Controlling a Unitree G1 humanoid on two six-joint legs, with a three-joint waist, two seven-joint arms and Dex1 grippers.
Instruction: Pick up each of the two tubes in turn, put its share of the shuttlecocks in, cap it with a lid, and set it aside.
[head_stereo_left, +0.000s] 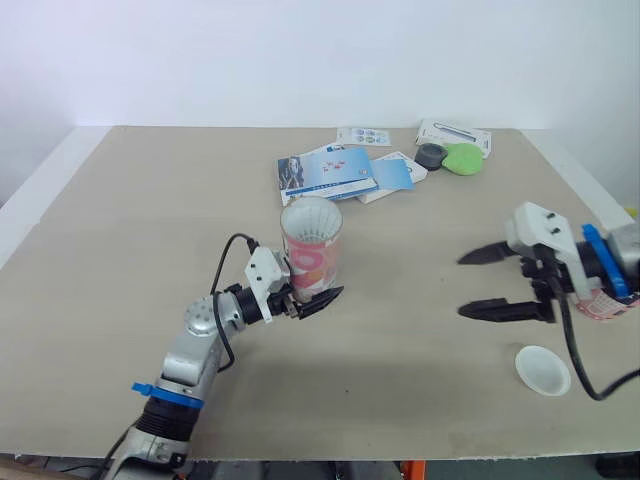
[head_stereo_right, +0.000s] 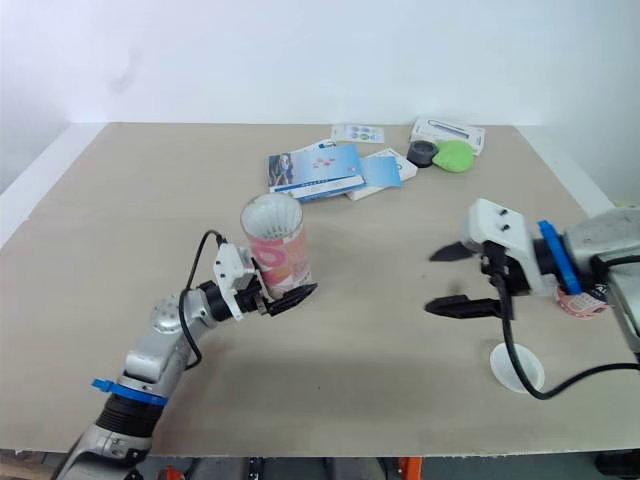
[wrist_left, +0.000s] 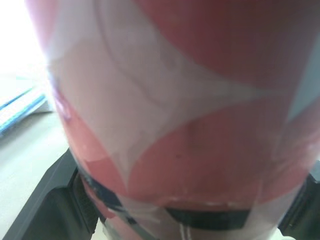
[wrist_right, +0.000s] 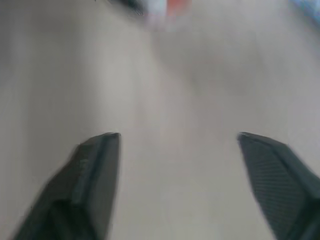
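Clamping tube (head_stereo_left: 312, 240) low, left gripper (head_stereo_left: 316, 292) outstretched, right gripper (head_stereo_left: 462, 286) splayed

We find bare table (head_stereo_left: 410, 335) between the upright tube (head_stereo_left: 312, 245), clasped by our left gripper (head_stereo_left: 318, 296), and our right gripper (head_stereo_left: 463, 286) with its fingers spread, while booklets (head_stereo_left: 325, 172) crowd the far side just behind the tube and a white lid (head_stereo_left: 542, 370) lies on the table near the right gripper.

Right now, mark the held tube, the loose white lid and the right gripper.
tube (head_stereo_left: 312, 255), left eye view, its pink and white side wall.
white lid (head_stereo_left: 543, 369), left eye view, its centre.
right gripper (head_stereo_left: 463, 286), left eye view, midway between its open fingertips.
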